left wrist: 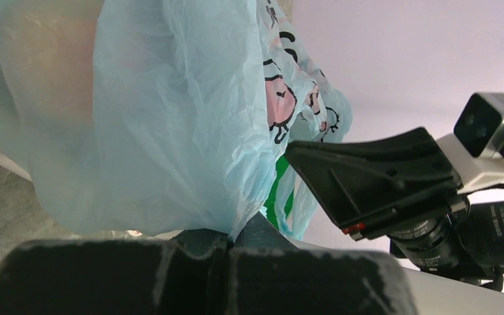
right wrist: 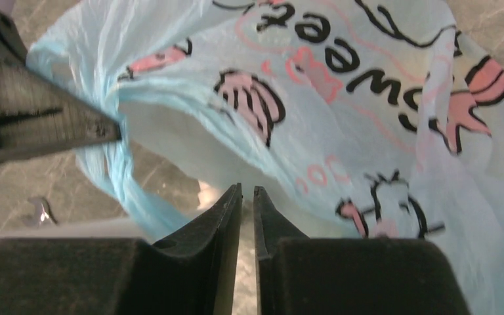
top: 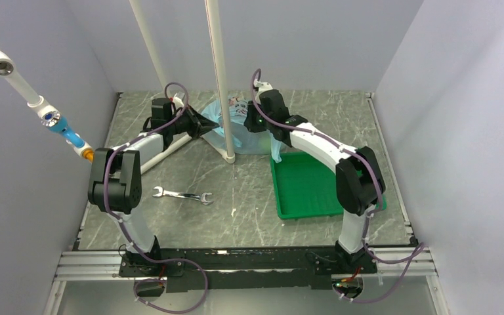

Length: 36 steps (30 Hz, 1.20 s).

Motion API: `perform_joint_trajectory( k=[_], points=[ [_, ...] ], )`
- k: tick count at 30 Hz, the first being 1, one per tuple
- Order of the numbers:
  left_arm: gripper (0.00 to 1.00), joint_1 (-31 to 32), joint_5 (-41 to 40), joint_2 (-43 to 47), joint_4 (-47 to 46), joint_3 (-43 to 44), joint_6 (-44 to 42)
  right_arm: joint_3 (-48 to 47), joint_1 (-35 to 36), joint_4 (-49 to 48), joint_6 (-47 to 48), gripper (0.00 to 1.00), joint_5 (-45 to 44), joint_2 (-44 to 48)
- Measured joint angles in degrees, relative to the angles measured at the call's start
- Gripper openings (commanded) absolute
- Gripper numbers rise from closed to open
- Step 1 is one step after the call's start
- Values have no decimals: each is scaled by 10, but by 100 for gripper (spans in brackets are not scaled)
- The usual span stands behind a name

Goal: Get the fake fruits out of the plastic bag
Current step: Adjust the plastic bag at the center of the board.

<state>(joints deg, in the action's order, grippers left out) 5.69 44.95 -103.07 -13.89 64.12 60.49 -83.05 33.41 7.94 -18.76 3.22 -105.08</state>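
Plastic bag (left wrist: 170, 118) pinched in left jaws (contents hazy); right jaws narrow slit.

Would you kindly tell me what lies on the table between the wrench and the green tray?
Nothing but a small pale speck: the top view shows bare marbled table between the wrench and the green tray.

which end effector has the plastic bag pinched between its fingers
The left end effector: the plastic bag is clamped in its closed tips. The right end effector shows a thin gap, with no film visibly in it.
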Motion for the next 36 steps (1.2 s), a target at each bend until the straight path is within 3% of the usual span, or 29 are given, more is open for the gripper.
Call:
perform_joint_trajectory(
  k=[3, 12, 17, 21, 29, 36],
  points=[
    [0, 0, 3, 1, -1, 0, 2, -32, 0, -8, -9, 15, -8, -30],
    [0, 0, 5, 2, -2, 0, 3, -137, 0, -7, -9, 41, -64, -92],
    [0, 0, 7, 4, 5, 7, 0, -176, -1, 6, 4, 39, -92, -130],
    [0, 0, 7, 5, 18, 18, -12, -145, -1, 0, 10, 39, -102, -122],
    [0, -6, 7, 5, 27, 22, -16, -43, 5, 5, 0, 45, -76, -13],
    [0, -8, 7, 9, 28, 22, -23, -36, 9, -26, -17, 12, -37, 20]
  ],
)
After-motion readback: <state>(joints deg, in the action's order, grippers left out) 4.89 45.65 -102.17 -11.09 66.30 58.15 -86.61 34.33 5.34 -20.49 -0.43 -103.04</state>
